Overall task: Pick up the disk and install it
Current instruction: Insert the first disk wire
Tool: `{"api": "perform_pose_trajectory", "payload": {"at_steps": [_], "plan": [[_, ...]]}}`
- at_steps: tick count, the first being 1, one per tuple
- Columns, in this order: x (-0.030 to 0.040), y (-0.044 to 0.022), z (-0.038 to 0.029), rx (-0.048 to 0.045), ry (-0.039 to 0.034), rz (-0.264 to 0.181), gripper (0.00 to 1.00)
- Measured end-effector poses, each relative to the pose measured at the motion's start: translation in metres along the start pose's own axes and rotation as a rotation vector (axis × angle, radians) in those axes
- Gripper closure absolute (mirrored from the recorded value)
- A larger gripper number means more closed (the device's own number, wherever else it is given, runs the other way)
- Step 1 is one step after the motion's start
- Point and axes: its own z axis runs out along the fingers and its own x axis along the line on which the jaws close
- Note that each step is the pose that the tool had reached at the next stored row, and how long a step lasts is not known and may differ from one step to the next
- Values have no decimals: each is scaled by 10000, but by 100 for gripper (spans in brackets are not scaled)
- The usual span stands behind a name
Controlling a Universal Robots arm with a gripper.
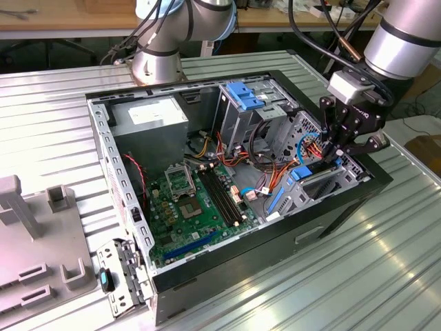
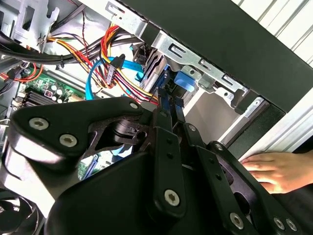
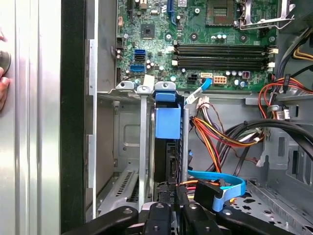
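Edgewise, flat disk [image 3: 165,147] with blue plastic rail, metal cage [image 3: 128,147].

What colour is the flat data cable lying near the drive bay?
Light blue; the flat data cable shows best in the first wrist view.

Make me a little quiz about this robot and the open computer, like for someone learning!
1. True or false: the black open computer case has its side cover on.
2. Where is the black gripper? A) over the green motherboard B) at the case's end on the exterior view's right C) over the grey power-supply box
3. Fill in: the grey metal disk with light-blue rail bracket stands on edge inside the ____.
Key: 1 false; 2 B; 3 grey metal drive cage.
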Motion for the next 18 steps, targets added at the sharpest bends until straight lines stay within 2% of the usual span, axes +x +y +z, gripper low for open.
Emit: {"api": "perform_pose_trajectory", "payload": {"at_steps": [18], "plan": [[-12, 0, 13, 19, -3, 59, 84]]}}
